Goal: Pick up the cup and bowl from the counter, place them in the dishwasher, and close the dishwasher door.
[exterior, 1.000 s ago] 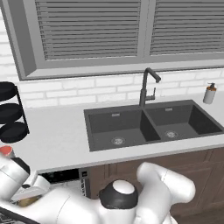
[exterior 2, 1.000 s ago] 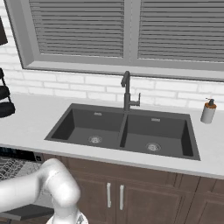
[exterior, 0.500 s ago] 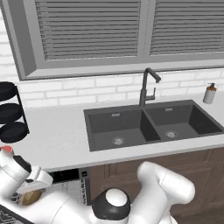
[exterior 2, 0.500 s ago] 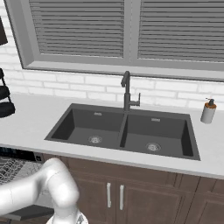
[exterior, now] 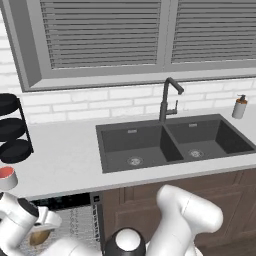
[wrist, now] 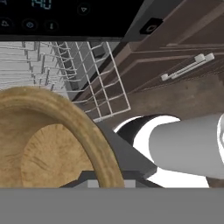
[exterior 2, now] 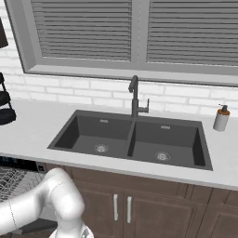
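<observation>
We saw the cup (exterior: 6, 177) at the frame's left edge on the counter (exterior: 65, 160), the dishwasher (exterior: 75, 220) below, the sink (exterior: 170, 142) to the right.

We look forward and down from behind the arm in both base views, left and right, and they share the tabletop (exterior: 65, 160), the sink (exterior: 170, 142) and the faucet (exterior 2: 135, 97). Our hand view sits very near the bowl (wrist: 48, 140), facing the dishwasher (wrist: 65, 17) and its wire rack (wrist: 83, 74).
</observation>
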